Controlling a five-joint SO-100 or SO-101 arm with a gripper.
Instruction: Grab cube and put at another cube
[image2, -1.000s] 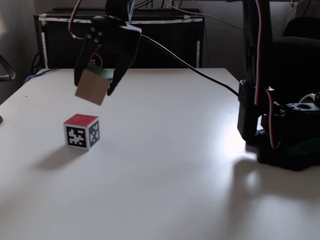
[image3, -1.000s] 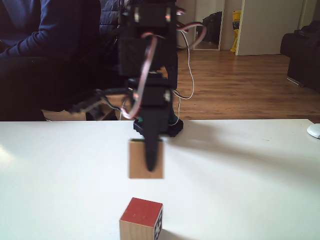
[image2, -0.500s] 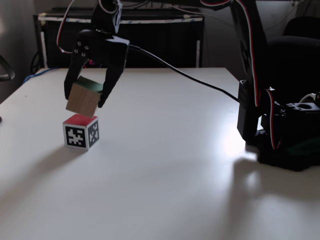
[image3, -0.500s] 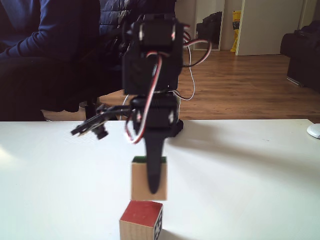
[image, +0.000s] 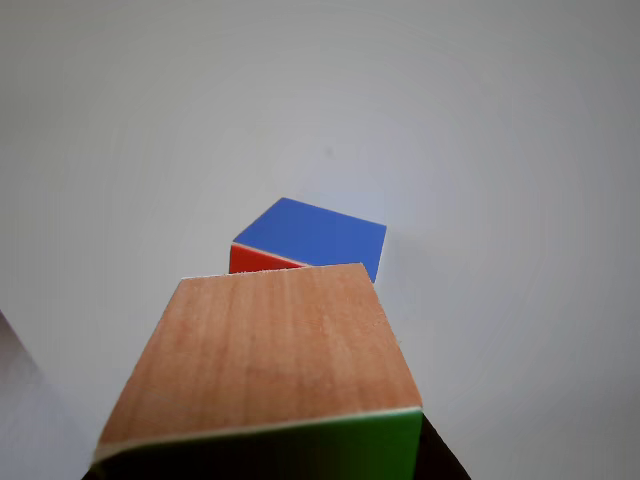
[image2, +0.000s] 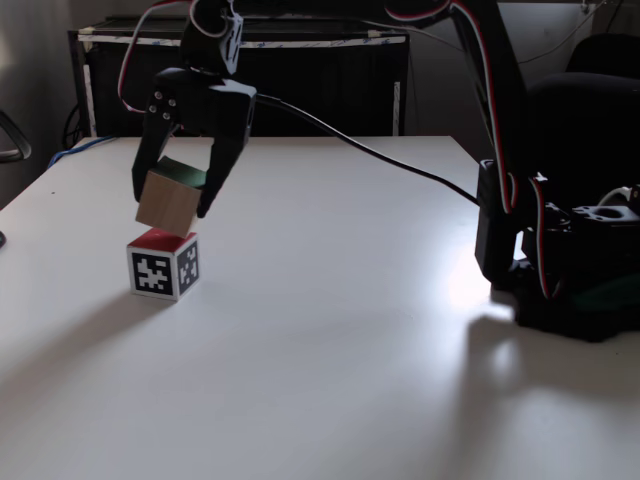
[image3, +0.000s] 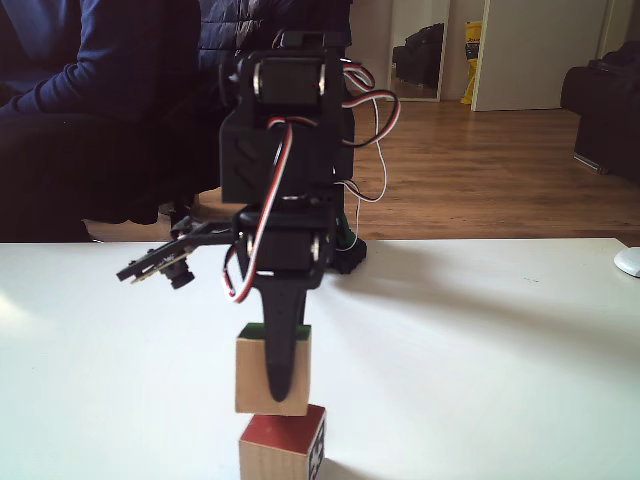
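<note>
White, smooth table (image2: 330, 330) under me, faintly glossy where the light pools near my base; behind it, in a fixed view, a dark cabinet (image2: 300, 85), and in the other fixed view a wooden floor (image3: 480, 170) and a seated person (image3: 90, 100) in dark blue. Two cubes on show, both square-edged blocks. My gripper (image2: 172, 212) is clamped on the cube (image2: 170, 200), one black finger on each side: pale wood-grain face forward, green face on top, tilted a little. From the other view its wood grain fills the foreground (image: 270, 360) with a green strip below. Right beneath it sits the second cube (image2: 162, 263), flat on the table: red top, black-and-white pixel markers on two sides, a wood face in a fixed view (image3: 283, 448), blue and red up close (image: 315, 235). The held cube's low edge looks touching or just above the red top; I can't tell which.
</note>
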